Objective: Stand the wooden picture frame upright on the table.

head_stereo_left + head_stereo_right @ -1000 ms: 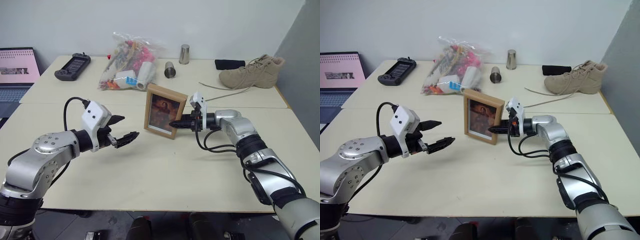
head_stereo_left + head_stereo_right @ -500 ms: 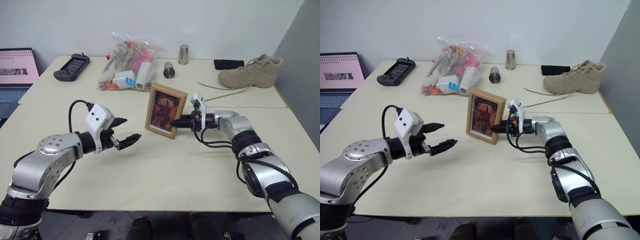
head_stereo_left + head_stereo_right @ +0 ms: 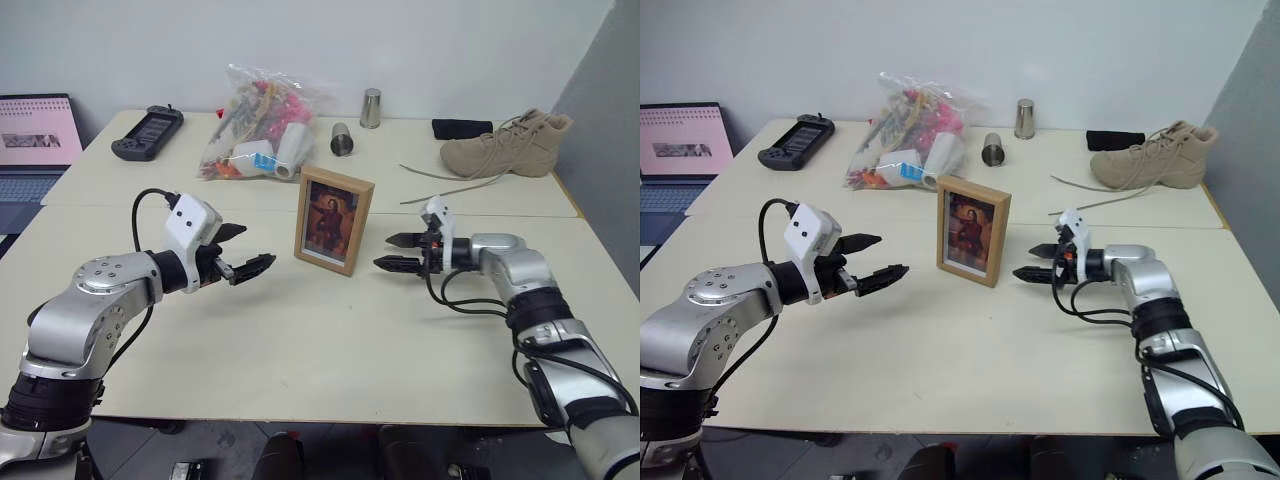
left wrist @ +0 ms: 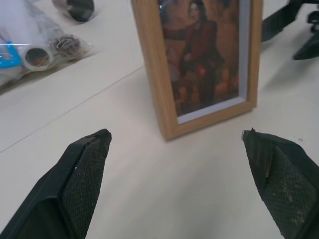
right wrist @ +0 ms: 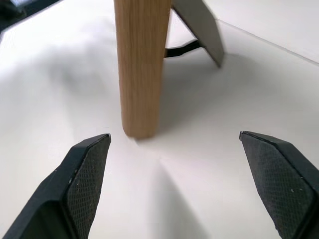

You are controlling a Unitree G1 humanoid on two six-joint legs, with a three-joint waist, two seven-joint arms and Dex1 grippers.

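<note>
The small light-wood picture frame is stood upright on the pale cream bench, propped by its fold-out stand. Both the right hand and the left hand are spread wide with nothing held. They should be drawn back slowly so the frame is not bumped.

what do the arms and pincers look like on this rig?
Both arms are silver-grey rounded metal shells with black joint bands. A white boxy wrist module sits behind the left pincer and a smaller white one behind the right pincer. Looping black cables run along both forearms. The black tapered fingers have cross-hatched textured inner pads.
</note>
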